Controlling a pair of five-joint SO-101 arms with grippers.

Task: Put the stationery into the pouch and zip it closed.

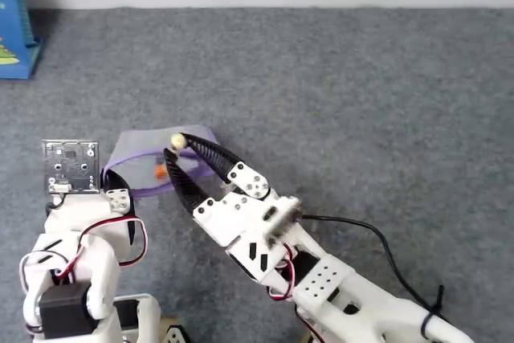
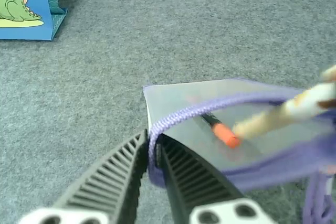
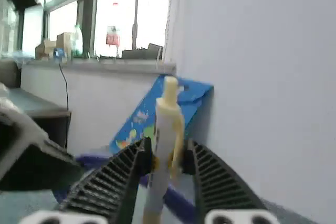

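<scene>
Pinching the purple pouch (image 2: 185, 102) at its rim, the left gripper (image 2: 153, 143) has an orange-tipped marker (image 2: 224, 134) inside just ahead. The right gripper (image 3: 167, 151) clamps a cream pen (image 3: 169, 113), jutting past its tips, over the pouch.

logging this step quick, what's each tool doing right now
left tool: closed on the edge of the pouch
right tool: closed, holding a cream pen
</scene>
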